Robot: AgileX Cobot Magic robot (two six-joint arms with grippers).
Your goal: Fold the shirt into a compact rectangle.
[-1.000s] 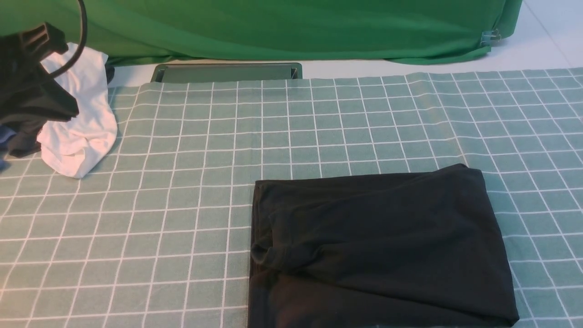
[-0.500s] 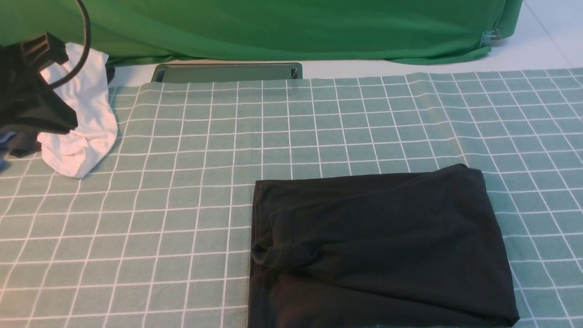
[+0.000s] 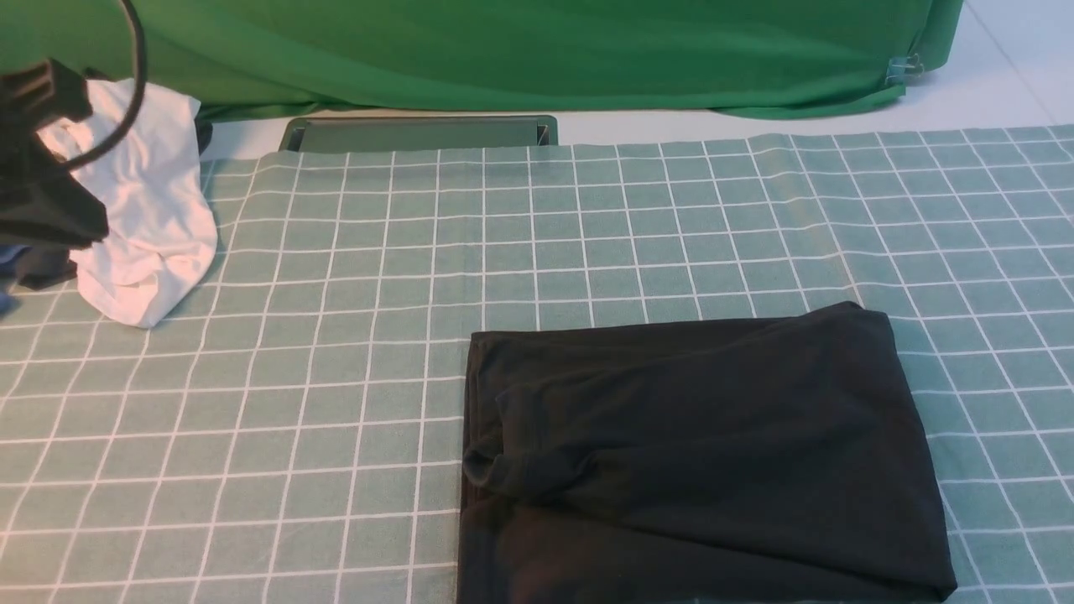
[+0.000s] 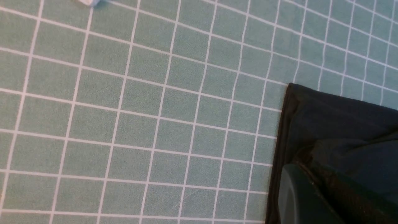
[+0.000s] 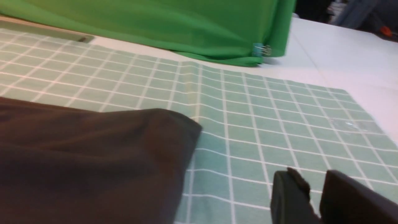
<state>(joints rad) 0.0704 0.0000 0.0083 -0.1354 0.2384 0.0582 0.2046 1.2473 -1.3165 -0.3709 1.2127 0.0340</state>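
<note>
The shirt [image 3: 696,457] lies folded into a roughly rectangular black block on the green checked tablecloth [image 3: 336,352], toward the near right part of the table in the front view. Its far edge runs slightly raised at the right corner. A rolled fold of fabric shows on its left half, near the left edge. No print, neck label or lettering shows on the exposed surfaces of the shirt in any view.

The left arm [image 3: 38,168] appears at the far left edge of the front view, in front of a white garment [image 3: 147,226] that lies bunched on the tablecloth. In the left wrist view, one dark finger [image 4: 295,196] of the left gripper appears over the shirt's left edge [image 4: 339,130]; the jaws are closed, and no fabric is seen pinched.

In the right wrist view, the right gripper [image 5: 314,199] stands over bare tablecloth [image 5: 264,124], just beside the shirt's right edge [image 5: 93,161] and apart from it. Its two fingers show a narrow gap with nothing between them.

A bright green cloth [image 3: 520,50] hangs behind the table, with a small metal clip [image 5: 262,49] at its corner. A dark green tray [image 3: 417,134] lies at the tablecloth's far edge. No legible writing appears anywhere.
</note>
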